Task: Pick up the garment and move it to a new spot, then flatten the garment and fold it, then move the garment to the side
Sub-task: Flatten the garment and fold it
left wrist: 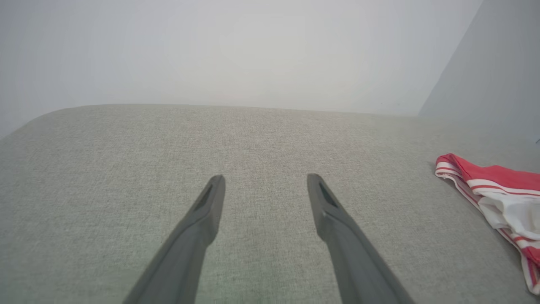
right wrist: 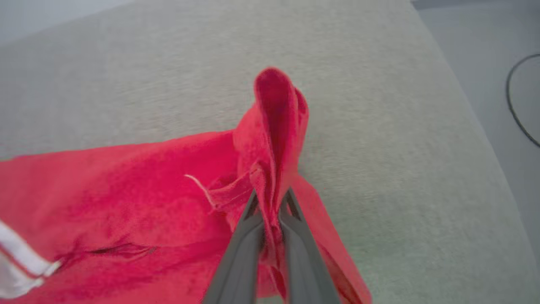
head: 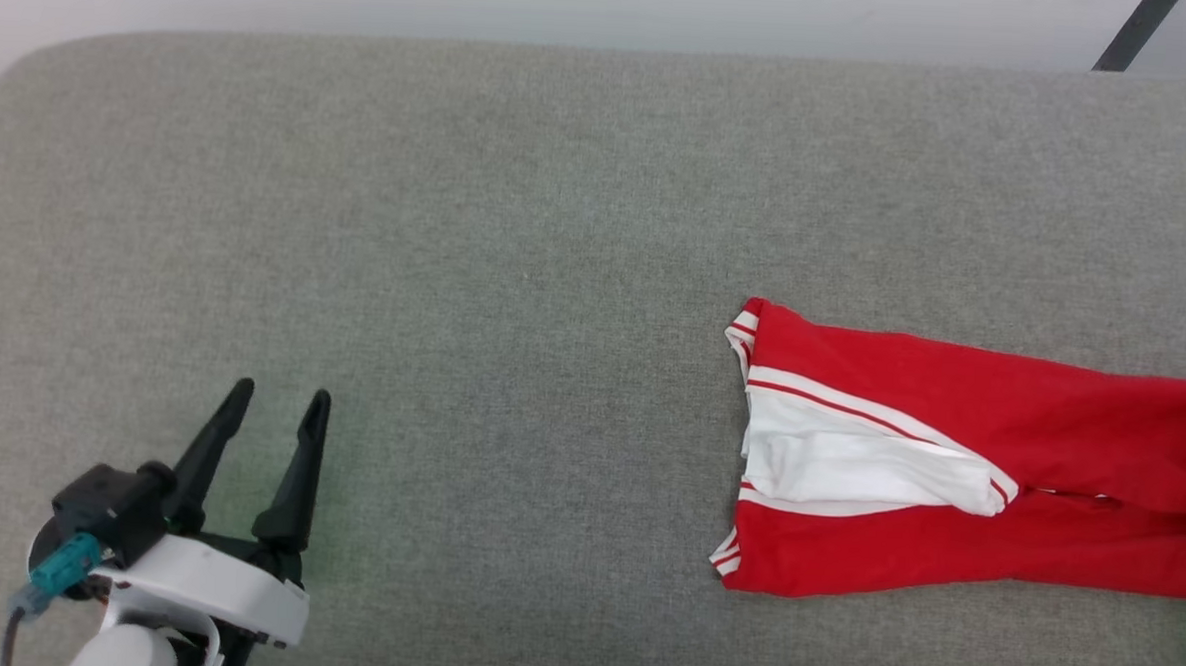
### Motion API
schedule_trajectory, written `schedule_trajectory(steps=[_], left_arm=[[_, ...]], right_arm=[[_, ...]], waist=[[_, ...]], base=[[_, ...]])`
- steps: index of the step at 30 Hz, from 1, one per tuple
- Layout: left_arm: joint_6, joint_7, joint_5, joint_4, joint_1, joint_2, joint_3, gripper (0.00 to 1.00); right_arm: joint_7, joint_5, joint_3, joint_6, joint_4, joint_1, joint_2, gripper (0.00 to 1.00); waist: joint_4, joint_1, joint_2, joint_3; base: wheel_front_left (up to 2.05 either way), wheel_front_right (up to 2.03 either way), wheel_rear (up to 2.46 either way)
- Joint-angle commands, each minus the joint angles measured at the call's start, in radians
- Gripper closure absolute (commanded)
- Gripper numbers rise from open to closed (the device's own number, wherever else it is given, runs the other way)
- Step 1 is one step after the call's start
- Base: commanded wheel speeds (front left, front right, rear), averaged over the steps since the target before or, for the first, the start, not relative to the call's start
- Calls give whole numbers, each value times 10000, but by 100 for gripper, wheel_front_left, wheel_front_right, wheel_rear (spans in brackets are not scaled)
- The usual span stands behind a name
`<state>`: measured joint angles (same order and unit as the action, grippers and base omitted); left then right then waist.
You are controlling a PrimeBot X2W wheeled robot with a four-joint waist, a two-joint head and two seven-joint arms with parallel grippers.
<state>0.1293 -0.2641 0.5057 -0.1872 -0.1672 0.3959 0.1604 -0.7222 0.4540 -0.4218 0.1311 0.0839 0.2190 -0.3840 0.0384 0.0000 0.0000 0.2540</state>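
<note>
The garment (head: 948, 459), a red shirt with a white part and striped trim, lies folded lengthwise on the right part of the grey surface and runs off the head view's right edge. Its striped end shows at the right of the left wrist view as the garment (left wrist: 498, 190). In the right wrist view my right gripper (right wrist: 270, 196) is shut on a bunched red edge of the garment (right wrist: 126, 194), and a fold of it stands up above the fingertips. My left gripper (head: 278, 402) rests open at the lower left, far from the shirt, nothing between its fingers (left wrist: 206, 211).
The grey fabric surface (head: 518, 220) spreads wide, with a rounded far left corner. Its right edge (right wrist: 460, 97) drops to a grey floor where a thin dark cable (right wrist: 517, 101) lies. A dark bar (head: 1135, 32) leans at the far right.
</note>
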Motion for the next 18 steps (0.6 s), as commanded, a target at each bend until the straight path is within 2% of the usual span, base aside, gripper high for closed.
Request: schedule_trajectory(steps=[1,9,14,16,18], left_arm=[[20,14,-14,-42,72,-41,-6,0],[18,14,24,-95,154,-156,164,0],[18,14,56,-132,22,-200,271,0],[18,14,68,-140,3,-211,260,0],[18,14,116,-139,-45,-219,300,0]], right_arm=[[-106,250,473,-8,-376,-148,-1,100],[-899,963,3071,-6,-2512,204,726,100],[-1128,1101,4458,-6,-2824,691,1002,100],[-1101,1109,4644,-6,-2790,798,1076,100],[-1139,1141,5325,-6,-2592,961,1193,100]], waist=[[-30,0,0,-127],[140,0,0,-321],[407,0,0,-293],[453,0,0,-287],[622,0,0,-240]], base=[[0,0,0],[0,0,0],[0,0,0],[0,0,0],[0,0,0]])
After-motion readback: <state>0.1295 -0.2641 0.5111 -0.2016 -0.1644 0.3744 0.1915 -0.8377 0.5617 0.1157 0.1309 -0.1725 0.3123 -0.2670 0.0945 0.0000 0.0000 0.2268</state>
